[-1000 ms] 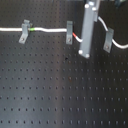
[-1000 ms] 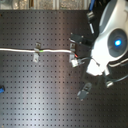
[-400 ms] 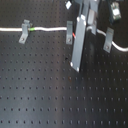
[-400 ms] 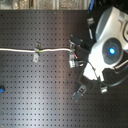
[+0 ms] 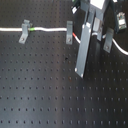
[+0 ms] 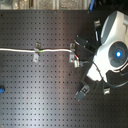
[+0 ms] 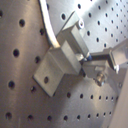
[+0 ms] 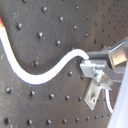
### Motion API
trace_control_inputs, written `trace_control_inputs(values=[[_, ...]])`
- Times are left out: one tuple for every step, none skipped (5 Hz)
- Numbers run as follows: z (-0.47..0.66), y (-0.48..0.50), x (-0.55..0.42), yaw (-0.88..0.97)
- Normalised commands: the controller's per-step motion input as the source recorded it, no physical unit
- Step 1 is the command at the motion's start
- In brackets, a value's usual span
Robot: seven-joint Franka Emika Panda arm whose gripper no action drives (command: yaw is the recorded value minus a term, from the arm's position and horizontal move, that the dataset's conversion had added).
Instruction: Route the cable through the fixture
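Running along the perforated tabletop (image 5: 45, 95), the cable (image 5: 47, 30) is seen threaded through two clips (image 5: 24, 31), slack curving past the third (image 5: 107, 39). Finger state cannot be told. Snagging on that clip is judged likely if tension is misdirected.

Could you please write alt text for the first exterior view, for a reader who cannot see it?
A white cable runs across a black perforated board, passing three small grey fixture clips with a green band beside the first. The robot arm hangs over the cable at the first exterior view's right.
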Motion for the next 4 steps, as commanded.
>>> trace_control_inputs(values=[[0.0,-0.125,-0.084,0.0],[0.0,-0.285,-0.191,0.09],[0.01,-0.322,-0.27,0.13],[-0.02,-0.198,-0.166,0.08]])
